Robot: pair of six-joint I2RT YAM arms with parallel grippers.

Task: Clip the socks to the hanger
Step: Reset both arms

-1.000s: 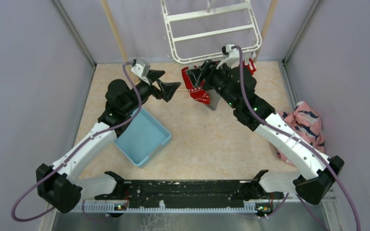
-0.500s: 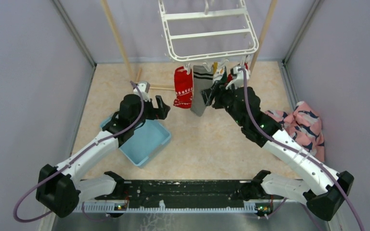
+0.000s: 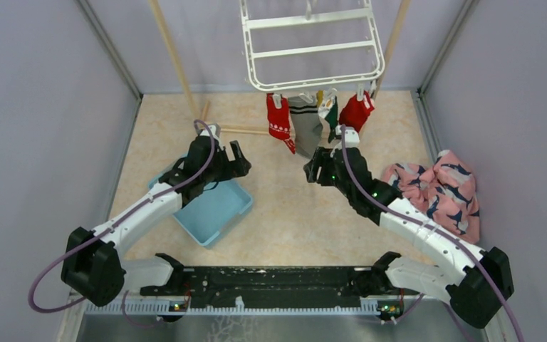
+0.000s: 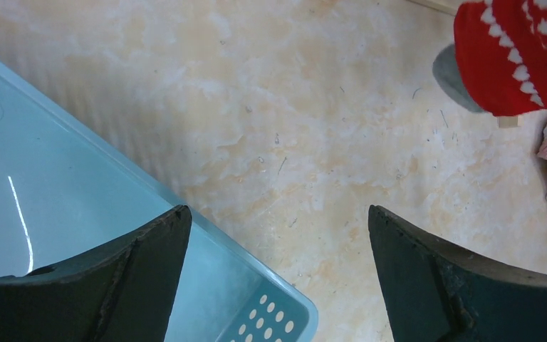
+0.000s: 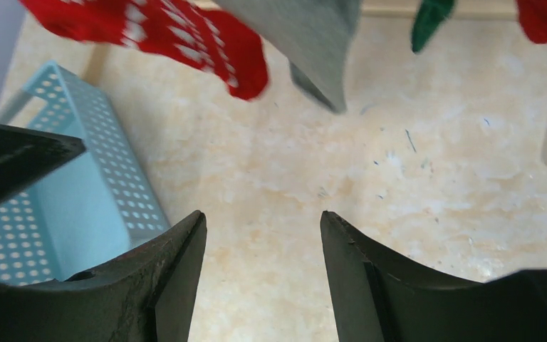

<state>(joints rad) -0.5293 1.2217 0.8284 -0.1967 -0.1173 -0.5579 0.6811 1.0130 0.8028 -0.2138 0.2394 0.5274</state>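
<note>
Right gripper [image 3: 313, 165] and left gripper [image 3: 238, 158] gape wide, holding nothing; the socks [image 3: 305, 125] hang clipped on the hanger [image 3: 312, 49], so the job looks done and the arms can back away.

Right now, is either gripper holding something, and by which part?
Nothing is held: the left gripper and the right gripper are both open, with nothing between their fingers.

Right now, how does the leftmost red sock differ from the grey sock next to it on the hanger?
The leftmost red sock is red with a white pattern, while the grey sock is plain grey with dark stripes near its top. The red sock looks narrower than the grey sock. The red sock hangs at the row's left end, and the grey sock is second. Both dangle from the near edge of the hanger.
</note>
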